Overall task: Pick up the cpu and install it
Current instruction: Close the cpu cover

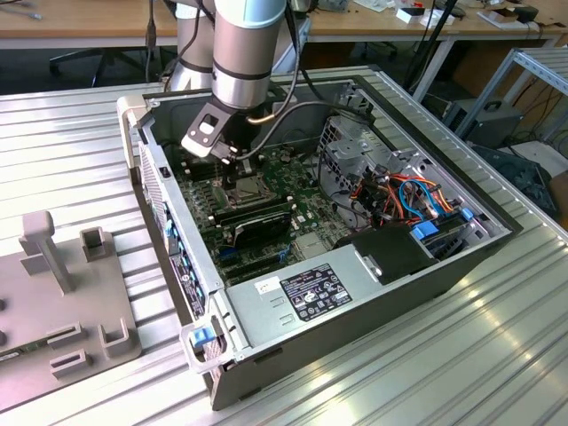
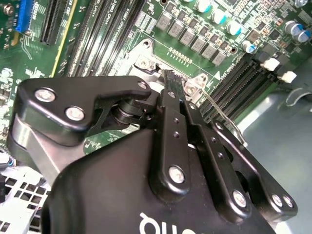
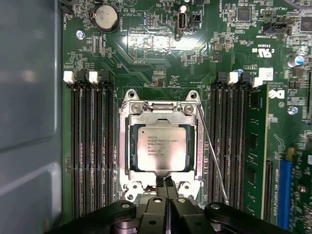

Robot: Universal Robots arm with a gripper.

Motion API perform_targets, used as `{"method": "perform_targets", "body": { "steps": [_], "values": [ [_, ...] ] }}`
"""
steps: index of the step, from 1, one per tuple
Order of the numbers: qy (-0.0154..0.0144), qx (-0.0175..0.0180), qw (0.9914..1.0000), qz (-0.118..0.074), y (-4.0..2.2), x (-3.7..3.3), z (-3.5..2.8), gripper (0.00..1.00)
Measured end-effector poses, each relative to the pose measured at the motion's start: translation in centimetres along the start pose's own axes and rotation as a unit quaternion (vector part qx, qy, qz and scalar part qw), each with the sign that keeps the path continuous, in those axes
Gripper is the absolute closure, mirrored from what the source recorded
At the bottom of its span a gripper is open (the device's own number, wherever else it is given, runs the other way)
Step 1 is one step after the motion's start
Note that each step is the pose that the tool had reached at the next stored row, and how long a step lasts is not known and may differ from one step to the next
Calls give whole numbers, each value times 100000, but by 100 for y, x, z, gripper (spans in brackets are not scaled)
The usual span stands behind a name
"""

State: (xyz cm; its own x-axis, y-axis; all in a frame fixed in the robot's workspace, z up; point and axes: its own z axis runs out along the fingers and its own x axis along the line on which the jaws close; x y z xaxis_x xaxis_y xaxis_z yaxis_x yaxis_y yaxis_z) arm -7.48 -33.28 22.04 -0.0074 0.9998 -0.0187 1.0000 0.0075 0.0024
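In the exterior view the arm reaches down into the open computer case (image 1: 355, 302); the gripper (image 1: 234, 160) hangs low over the motherboard (image 1: 297, 182), because the work is there. In the second wrist view the fingers (image 2: 170, 122) lie pressed together with nothing between them; their tips point toward the metal socket (image 2: 146, 63). In the first wrist view the cpu (image 3: 161, 148) lies flat inside the socket frame, just beside the closed tips; it looks seated, so I judge the placing done; the wire lever (image 3: 213, 156) slants beside it, seemingly not latched.
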Motion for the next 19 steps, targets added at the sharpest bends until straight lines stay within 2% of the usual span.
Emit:
{"method": "perform_targets", "body": {
  "steps": [7, 12, 16, 19],
  "values": [
    [-3, -81, 100000, 1, 0, -3, -131, 89],
    [-6, -79, 100000, 0, 0, -3, -137, 89],
    [23, -89, 100000, 3, 0, -4, -204, 89],
    [32, -85, 100000, 1, 2, -4, -204, 89]
  ]
}}
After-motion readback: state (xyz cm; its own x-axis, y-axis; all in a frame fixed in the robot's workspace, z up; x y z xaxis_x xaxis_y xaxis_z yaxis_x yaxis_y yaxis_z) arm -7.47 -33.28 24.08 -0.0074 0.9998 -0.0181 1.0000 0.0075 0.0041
